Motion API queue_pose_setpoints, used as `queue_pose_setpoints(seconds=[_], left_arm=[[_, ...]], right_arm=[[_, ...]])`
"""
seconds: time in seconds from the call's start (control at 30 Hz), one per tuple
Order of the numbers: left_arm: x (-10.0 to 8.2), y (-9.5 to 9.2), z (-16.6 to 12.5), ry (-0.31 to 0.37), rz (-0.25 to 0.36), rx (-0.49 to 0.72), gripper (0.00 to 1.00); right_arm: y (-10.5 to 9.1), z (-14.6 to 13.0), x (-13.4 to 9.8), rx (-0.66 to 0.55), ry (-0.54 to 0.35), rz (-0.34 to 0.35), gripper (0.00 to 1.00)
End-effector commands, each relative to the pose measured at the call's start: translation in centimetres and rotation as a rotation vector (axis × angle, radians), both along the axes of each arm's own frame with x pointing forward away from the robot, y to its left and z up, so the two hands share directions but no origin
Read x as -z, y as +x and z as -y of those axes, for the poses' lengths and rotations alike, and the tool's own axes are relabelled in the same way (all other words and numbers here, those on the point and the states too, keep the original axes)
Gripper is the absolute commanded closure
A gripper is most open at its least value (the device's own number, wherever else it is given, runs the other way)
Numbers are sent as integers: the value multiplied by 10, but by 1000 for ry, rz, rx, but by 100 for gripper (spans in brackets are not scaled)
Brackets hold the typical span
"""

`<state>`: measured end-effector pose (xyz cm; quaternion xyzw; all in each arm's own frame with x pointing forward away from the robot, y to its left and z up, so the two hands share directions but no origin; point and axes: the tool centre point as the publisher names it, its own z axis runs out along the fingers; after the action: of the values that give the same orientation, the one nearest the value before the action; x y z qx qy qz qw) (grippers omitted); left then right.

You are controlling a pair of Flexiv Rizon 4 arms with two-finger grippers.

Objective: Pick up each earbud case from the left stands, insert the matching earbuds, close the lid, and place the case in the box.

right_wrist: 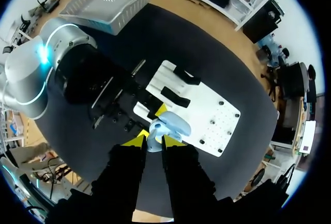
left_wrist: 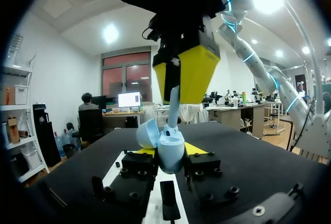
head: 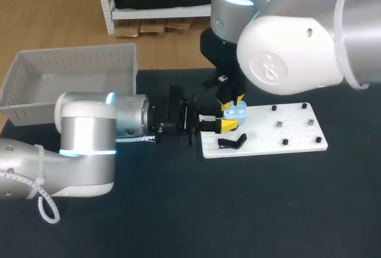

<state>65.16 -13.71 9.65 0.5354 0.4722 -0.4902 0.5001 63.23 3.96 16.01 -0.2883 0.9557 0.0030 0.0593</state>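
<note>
- Black table (head: 268, 210); the right arm's big silver joint covers its far right corner in the head view.
- Right arm (head: 297, 43) comes in from the upper right, wrist pointing straight down over the white board.
- Left arm (head: 89, 133) lies low across the table from the left, wrist level, pointing at the board's near-left end.
- White plastic box (head: 71, 61) sits at the far left, well apart from both grippers.
- White board (head: 292, 136) lies right of centre, with a few small dark pegs (head: 278, 124) on it.
- Left gripper (left_wrist: 170, 154): jaws clamped on the case from both sides, low on its body, over the board's left end.
- Right gripper (left_wrist: 178, 76): directly above the case, yellow tips nearly together, pinching an earbud.
- Case (head: 236, 112): pale blue, rounded, glossy. It stands upright with its lid (left_wrist: 147, 133) swung open to one side.
- Black stand (head: 231, 143): a bent piece on the board, just beside the case on the near side.
- Earbud (left_wrist: 175, 105): pale stem hanging down from the right tips to the case's open top.
- Hard to see: the earbud's upper part is hidden in the tips. Cannot tell whether its lower end is seated in the case or what else is inside. The case's lower body is covered by the left fingers.
</note>
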Motion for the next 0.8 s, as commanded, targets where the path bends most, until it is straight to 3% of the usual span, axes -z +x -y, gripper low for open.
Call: queue_pose_setpoints(seconds=[0.03, 0.8], left_arm=[[1, -2, 0, -3, 4, -9, 100], [1, -2, 0, -3, 4, -9, 100]], right_arm=[[0, 1, 2, 6, 0, 6, 100], [3, 5, 13, 13, 14, 6, 100]])
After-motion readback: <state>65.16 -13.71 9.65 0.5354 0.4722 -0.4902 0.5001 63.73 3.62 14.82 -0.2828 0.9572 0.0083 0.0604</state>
